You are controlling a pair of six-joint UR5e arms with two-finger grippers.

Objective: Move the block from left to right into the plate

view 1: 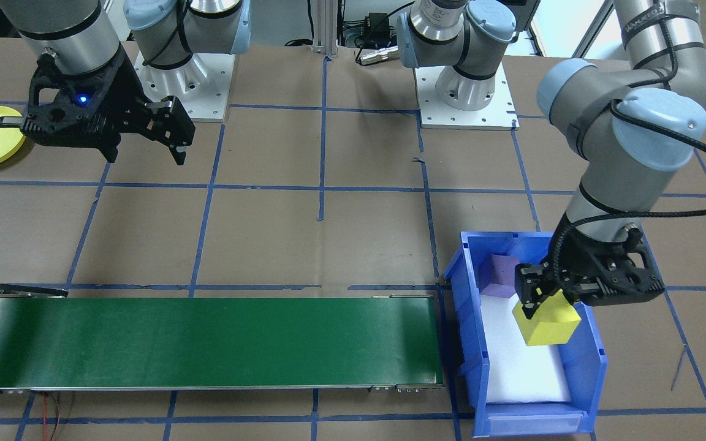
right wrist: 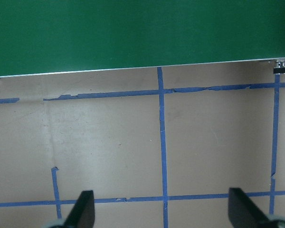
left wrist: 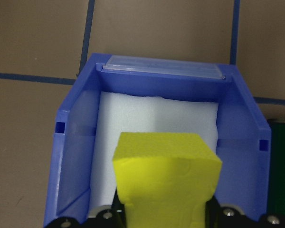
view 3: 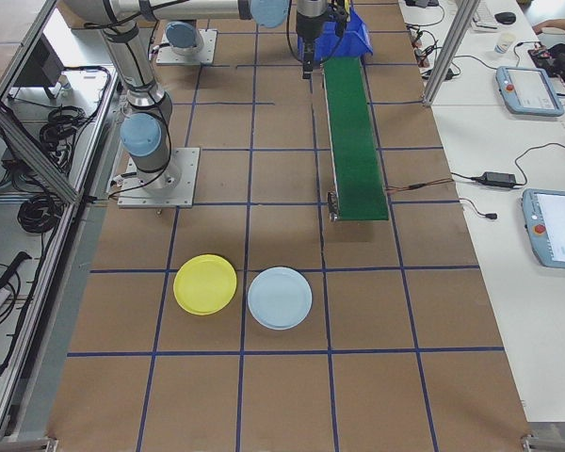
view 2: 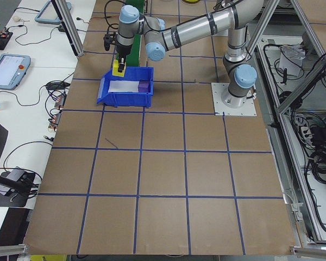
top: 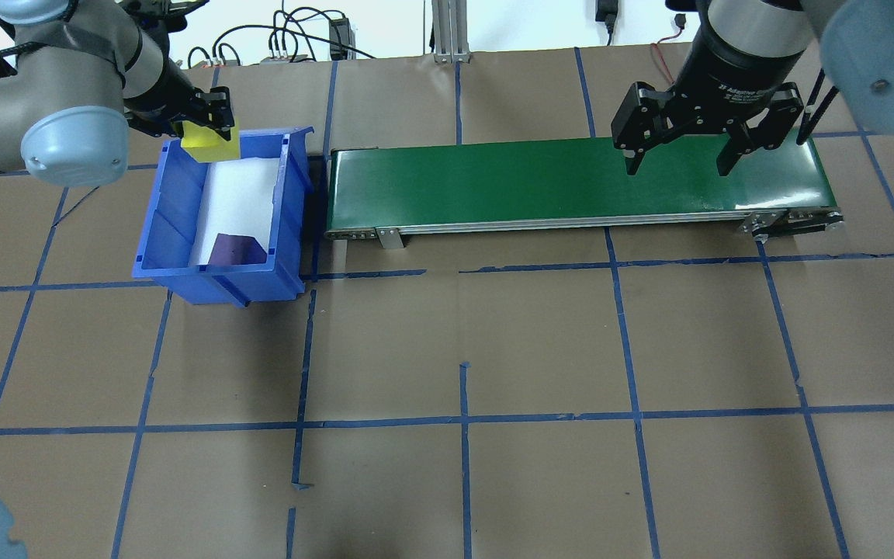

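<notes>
Yellow foam block (view 1: 548,323), cube-shaped with a roughly cut surface, was pinched between the fingers of the left gripper (view 1: 543,300) and hung tilted above the white foam pad (view 1: 521,361) lining the blue plastic bin (view 1: 592,367). In the left wrist view the block (left wrist: 167,180) filled the space directly ahead of the gripper, with the bin's far wall (left wrist: 164,83) beyond it. A purple foam block (top: 236,250) lay on the pad at the bin's end nearer the robot, behind the left gripper and apart from the held block. Just beside the bin, toward the right arm, ran the green conveyor belt (top: 493,182).

The right gripper (top: 678,159) hung with its fingers spread wide and nothing between them, near the belt's far end from the bin. Its wrist view showed both fingertips (right wrist: 85,209) over brown table paper crossed by blue tape lines (right wrist: 162,142), the belt edge (right wrist: 133,33) ahead.

The round bright yellow plastic plate (view 3: 205,284) lay flat on the table, past the belt end and well apart from the left gripper, just beside a round pale blue plate (view 3: 280,298).
</notes>
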